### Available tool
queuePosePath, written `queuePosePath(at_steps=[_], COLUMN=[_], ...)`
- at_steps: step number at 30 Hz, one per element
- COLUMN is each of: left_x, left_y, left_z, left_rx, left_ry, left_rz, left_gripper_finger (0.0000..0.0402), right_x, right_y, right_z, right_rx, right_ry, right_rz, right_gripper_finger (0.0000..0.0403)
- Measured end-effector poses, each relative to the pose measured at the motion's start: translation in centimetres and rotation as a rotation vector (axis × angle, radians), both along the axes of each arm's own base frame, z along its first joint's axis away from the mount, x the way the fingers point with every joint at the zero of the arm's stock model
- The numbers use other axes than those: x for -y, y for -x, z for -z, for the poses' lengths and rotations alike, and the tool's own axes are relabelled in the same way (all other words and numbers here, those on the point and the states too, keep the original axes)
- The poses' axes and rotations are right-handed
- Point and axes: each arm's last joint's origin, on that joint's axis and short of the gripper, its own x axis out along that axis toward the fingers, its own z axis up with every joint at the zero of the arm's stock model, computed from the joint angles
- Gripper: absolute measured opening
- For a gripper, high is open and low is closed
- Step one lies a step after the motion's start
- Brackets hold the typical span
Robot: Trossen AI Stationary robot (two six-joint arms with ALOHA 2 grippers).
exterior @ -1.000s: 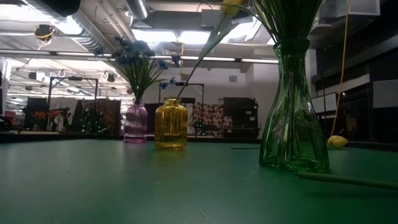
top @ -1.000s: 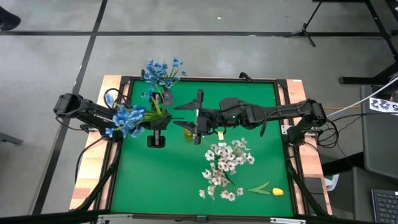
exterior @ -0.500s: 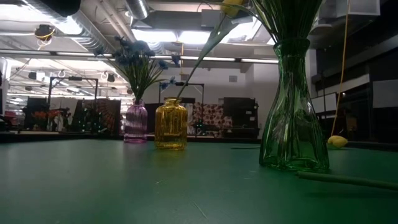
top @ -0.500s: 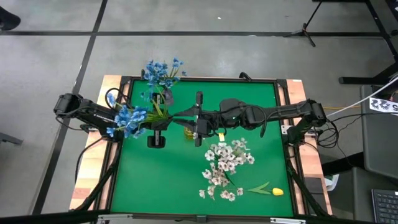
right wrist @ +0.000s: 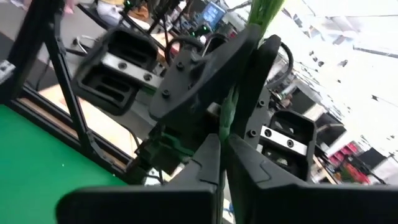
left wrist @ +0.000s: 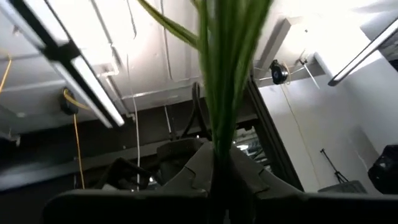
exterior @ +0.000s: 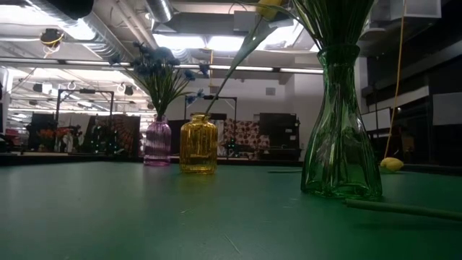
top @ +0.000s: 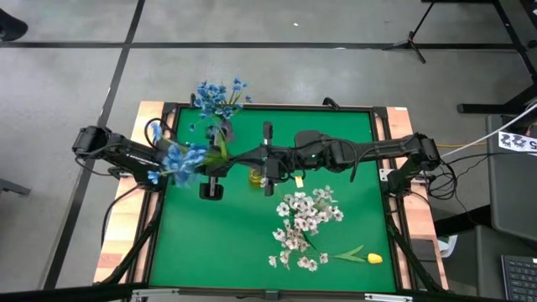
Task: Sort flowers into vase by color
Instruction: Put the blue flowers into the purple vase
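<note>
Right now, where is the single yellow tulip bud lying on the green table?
In the high view the yellow tulip bud lies near the table's front right corner, just right of the loose white blossom sprigs.

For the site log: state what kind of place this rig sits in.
Probably an indoor robotics lab or workshop: a bare grey floor with tape lines surrounds the table, exposed ducts and strip lights run overhead, and a keyboard sits nearby.
</note>
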Motion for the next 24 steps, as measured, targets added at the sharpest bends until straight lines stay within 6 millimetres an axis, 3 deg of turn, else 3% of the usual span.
queuePosePath(at_steps=[10,24], left_x=[-0.3,-0.5], left_y=[-0.7,-0.4], left_z=[0.8,0.5], left_rx=[-0.131,-0.18], left_ry=[0.169,0.197], left_rz=[-0.046,-0.101], left_gripper_finger=[0.0081,0.0106], right_x=[0.4,0.6], right_y=[0.7,2.2], right_z=[0.1,-0.7], right_rx=[-0.081,-0.121], right_ry=[0.004,0.007], right_rz=[0.075,0.126], right_gripper_finger=[0.0005,0.0002])
